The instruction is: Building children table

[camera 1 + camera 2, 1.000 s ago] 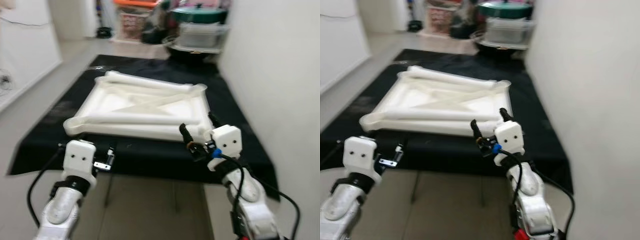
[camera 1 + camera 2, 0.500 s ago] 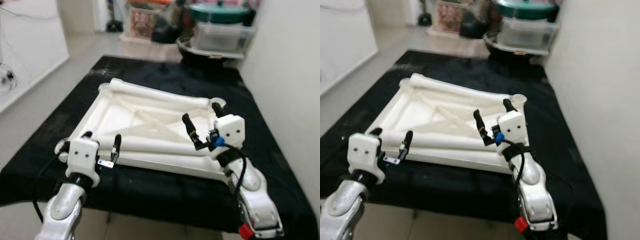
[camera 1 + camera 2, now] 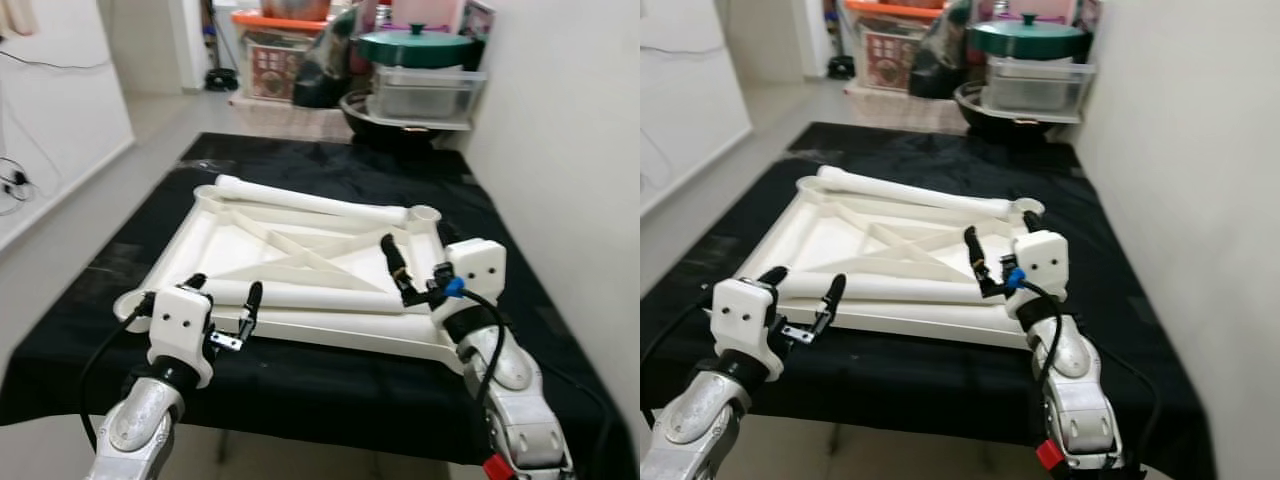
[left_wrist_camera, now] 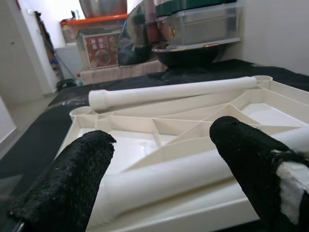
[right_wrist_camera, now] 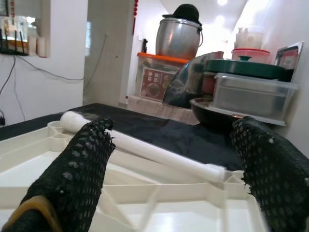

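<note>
A white plastic tabletop (image 3: 232, 232) lies upside down on a black cloth, its ribs facing up. One white leg tube (image 3: 312, 204) rests along its far edge, and a second leg tube (image 3: 320, 296) lies across its near side. My left gripper (image 3: 225, 292) is open at the near left corner, its fingers (image 4: 72, 186) above and just before the near tube (image 4: 169, 176) without touching it. At the near right, my right gripper (image 3: 1002, 240) hovers open just above the tabletop and faces the far tube (image 5: 159, 152). Neither gripper holds anything.
The black cloth (image 3: 330, 375) covers a low platform whose front edge lies just before me. A white wall (image 3: 570, 150) runs close along the right. At the back stand a clear bin (image 3: 425, 92) with a green lid, a dark bowl and an orange-lidded box (image 3: 275, 60).
The camera has moved closer to the platform. Both arms have reached forward from before the cloth's edge to over the tabletop's near side. Both grippers stay open.
</note>
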Motion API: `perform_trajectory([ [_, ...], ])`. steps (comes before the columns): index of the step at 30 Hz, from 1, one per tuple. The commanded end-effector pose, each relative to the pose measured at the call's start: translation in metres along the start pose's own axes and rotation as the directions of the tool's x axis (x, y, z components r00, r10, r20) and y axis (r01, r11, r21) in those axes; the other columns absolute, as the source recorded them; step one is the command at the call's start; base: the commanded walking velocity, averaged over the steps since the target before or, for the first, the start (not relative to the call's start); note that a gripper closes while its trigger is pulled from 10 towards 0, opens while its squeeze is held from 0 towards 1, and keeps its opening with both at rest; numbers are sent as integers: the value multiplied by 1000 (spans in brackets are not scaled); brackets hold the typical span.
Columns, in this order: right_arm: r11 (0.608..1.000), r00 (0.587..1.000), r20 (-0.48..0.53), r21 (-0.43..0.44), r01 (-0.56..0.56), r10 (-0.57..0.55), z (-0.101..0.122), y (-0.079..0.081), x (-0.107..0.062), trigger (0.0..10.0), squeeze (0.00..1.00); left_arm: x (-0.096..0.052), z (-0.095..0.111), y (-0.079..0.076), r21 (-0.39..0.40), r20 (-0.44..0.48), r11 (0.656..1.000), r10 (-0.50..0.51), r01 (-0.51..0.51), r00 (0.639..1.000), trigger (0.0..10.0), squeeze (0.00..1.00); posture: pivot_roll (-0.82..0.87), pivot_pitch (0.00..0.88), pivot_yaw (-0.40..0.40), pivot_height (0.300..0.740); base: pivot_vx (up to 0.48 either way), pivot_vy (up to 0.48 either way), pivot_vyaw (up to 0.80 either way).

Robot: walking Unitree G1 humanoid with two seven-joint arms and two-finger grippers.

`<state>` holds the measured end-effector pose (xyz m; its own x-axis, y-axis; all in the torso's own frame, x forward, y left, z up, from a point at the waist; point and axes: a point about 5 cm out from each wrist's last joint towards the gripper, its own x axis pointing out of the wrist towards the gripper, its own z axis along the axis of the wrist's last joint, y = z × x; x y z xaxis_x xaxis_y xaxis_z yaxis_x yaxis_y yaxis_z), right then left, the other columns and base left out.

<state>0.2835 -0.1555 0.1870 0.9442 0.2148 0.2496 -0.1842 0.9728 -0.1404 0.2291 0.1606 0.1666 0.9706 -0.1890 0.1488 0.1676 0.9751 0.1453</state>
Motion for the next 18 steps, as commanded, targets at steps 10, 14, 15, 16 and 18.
perform_trajectory([
  [10, 1000, 999, -30, 1, 17, -17, -6, -3, 0, 10000, 0, 4, -3, 0, 8, -9, 1000, -23, 24, 1000, 10000, 0, -6, 0, -71, 740, 0, 118, -320],
  [14, 1000, 999, -29, -6, 22, -22, -7, -3, 0, 10000, 0, 3, -3, 2, 27, -11, 999, -22, 23, 1000, 10000, 0, -5, 0, -70, 740, 0, 0, 0],
  [15, 1000, 999, -28, -6, 22, -22, -7, -2, 1, 10000, 0, 4, -3, 4, 15, -4, 1000, -19, 19, 1000, 10000, 0, -7, 0, -69, 740, 0, 0, 0],
  [16, 1000, 999, -27, -6, 22, -22, -7, -2, 1, 10000, 0, 4, -2, 5, 4, 1, 1000, -16, 16, 1000, 10000, 0, -7, 0, -69, 740, 0, 0, 0],
  [18, 1000, 999, -27, -6, 22, -22, -7, -2, 1, 10000, 0, 4, -2, 5, 4, 1, 1000, -16, 16, 1000, 10000, 0, -7, 0, -69, 740, 0, 0, 0],
])
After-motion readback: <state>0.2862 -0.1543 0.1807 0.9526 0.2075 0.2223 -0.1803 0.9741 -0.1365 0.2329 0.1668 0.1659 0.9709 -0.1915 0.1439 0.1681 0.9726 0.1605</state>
